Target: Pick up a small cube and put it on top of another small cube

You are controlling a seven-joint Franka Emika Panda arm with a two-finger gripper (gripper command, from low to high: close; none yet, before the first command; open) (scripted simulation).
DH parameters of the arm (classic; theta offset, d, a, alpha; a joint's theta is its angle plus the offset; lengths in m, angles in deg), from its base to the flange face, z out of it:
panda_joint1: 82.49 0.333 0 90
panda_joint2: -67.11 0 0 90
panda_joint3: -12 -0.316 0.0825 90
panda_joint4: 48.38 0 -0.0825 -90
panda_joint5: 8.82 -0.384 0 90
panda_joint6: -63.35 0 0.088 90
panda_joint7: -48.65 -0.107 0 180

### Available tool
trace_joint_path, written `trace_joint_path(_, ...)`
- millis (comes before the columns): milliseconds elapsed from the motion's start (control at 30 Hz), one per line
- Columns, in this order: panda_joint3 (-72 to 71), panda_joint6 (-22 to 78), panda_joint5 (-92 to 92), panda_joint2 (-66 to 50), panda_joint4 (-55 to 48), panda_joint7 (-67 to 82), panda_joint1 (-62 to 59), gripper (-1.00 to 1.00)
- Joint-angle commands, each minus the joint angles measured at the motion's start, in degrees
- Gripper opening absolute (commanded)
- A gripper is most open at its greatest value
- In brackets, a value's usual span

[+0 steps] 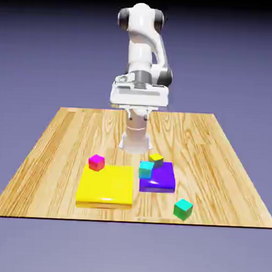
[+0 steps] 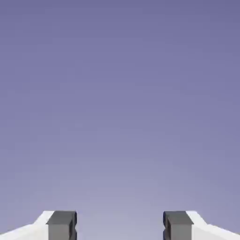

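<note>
The small cube (image 1: 183,209), teal on top with green sides, sits on the wood near the table's front edge, toward the exterior view's right. The other small cube (image 1: 96,162), magenta-pink on top with red sides, rests at the far left corner of a flat yellow slab (image 1: 105,187). My gripper (image 1: 139,105) hangs high above the table's far half, well away from both cubes. In the hand view my gripper (image 2: 120,227) is open: its two grey fingertips (image 2: 61,225) stand wide apart with only the plain backdrop between them.
A flat purple slab (image 1: 159,179) lies right of the yellow one. A lighter cyan cube (image 1: 146,170) sits on its left edge and a yellow-olive cube (image 1: 155,159) at its far edge. The wooden table (image 1: 60,140) ends just in front of the slabs.
</note>
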Motion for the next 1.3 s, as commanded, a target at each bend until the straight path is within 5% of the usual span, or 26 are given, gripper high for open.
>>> trace_joint_path(0, -1.21, 1.34, 0.02, -2.08, -1.34, -1.73, -0.81, 0.00)
trace_joint_path(1067, -39.78, 43.87, 0.72, -68.23, -44.07, -56.61, -26.50, 0.00)
trace_joint_path(1233, -36.16, 35.91, 3.40, -74.75, -42.91, -57.64, -22.27, 0.00)
trace_joint_path(1267, -36.16, 35.91, 3.40, -74.76, -42.91, -57.64, -22.27, -1.00)
